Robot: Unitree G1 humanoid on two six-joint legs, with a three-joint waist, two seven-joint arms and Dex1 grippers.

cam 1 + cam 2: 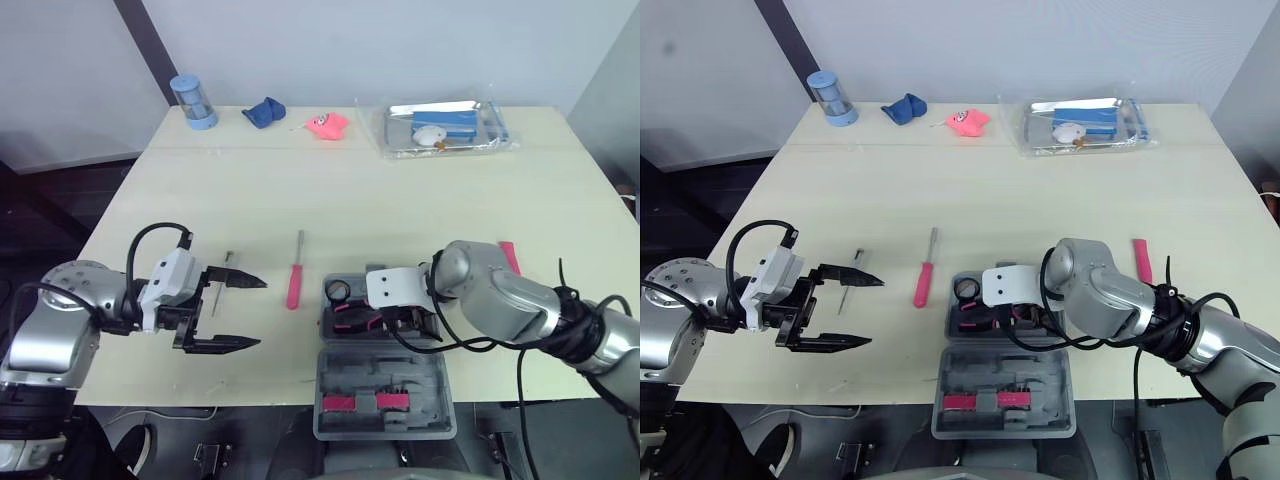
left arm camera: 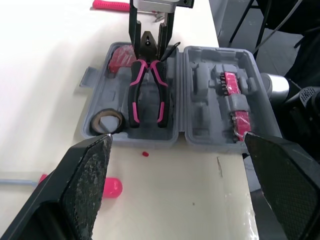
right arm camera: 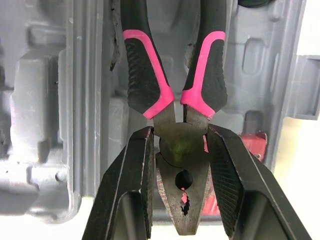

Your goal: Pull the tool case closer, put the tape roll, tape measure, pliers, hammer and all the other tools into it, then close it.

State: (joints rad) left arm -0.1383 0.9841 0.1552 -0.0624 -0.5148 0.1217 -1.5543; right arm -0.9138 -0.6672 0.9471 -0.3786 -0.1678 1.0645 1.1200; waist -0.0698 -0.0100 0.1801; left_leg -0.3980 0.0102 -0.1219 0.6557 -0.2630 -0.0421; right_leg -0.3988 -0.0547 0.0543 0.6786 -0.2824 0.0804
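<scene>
The grey tool case (image 1: 330,375) lies open at the table's front edge. Pink-and-black pliers (image 2: 146,95) rest in its tray beside the tape roll (image 2: 106,121). My right gripper (image 3: 180,132) is shut on the pliers' head, one finger on each side. A red tool (image 2: 119,56) sits in the tray corner, partly hidden by that gripper. My left gripper (image 1: 260,312) hangs open over the table to the left of the case, holding nothing. A red-handled screwdriver (image 1: 295,275) lies between it and the case, and a thin small screwdriver (image 1: 222,278) lies below it. A pink tool (image 1: 510,255) lies behind my right arm.
The case lid (image 2: 210,120), holding pink bit holders (image 2: 235,97), reaches the table's front edge. Along the back stand a blue cup (image 1: 194,100), a blue cloth (image 1: 265,111), a pink toy (image 1: 327,124) and a clear tray (image 1: 400,140) of items.
</scene>
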